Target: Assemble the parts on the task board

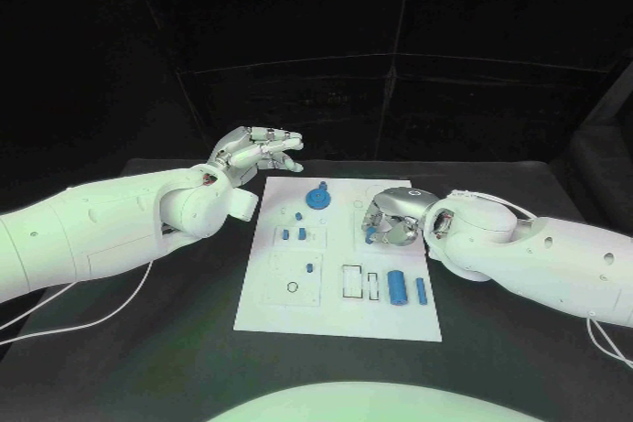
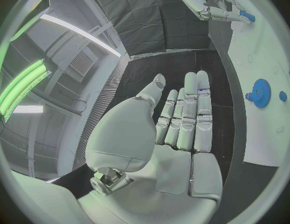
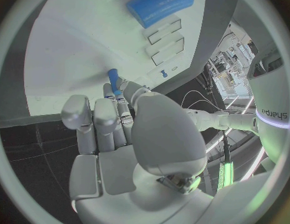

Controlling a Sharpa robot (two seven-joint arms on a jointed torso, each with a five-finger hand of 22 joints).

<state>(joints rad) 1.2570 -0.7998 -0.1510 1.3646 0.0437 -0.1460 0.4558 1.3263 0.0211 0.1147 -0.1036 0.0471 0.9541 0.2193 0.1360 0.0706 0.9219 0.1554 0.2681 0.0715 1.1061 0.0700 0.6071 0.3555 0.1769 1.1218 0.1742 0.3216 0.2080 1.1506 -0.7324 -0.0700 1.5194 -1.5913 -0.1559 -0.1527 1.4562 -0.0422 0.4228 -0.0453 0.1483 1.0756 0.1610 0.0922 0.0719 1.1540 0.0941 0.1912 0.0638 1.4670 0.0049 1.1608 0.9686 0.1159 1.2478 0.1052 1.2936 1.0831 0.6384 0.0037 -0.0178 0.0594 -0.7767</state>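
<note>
Nearest, two blue cylinders (image 1: pixel 408 287) lie side by side on the board's (image 1: pixel 277 317) near right part, long axes running away from the robot. Just beyond them the right hand (image 1: pixel 391 217) hovers over the board, seemingly pinching a small blue peg (image 3: pixel 112 76), though the grip is half hidden. Farther on sits the blue gear (image 1: pixel 316 199). Farthest, the left hand (image 1: pixel 257 151) hangs off the board's far left corner over the bench (image 1: pixel 158 349), fingers partly bent, holding nothing.

White arms, one silver hand

Both arms (image 1: pixel 92 234) have smooth, rounded white shells dotted with small screws; thin white cables (image 1: pixel 80 317) trail beside them. The left hand (image 1: pixel 257 150) is white and the right hand (image 1: pixel 393 219) silver, both with segmented fingers (image 2: pixel 195 109) and padded palms.
</note>
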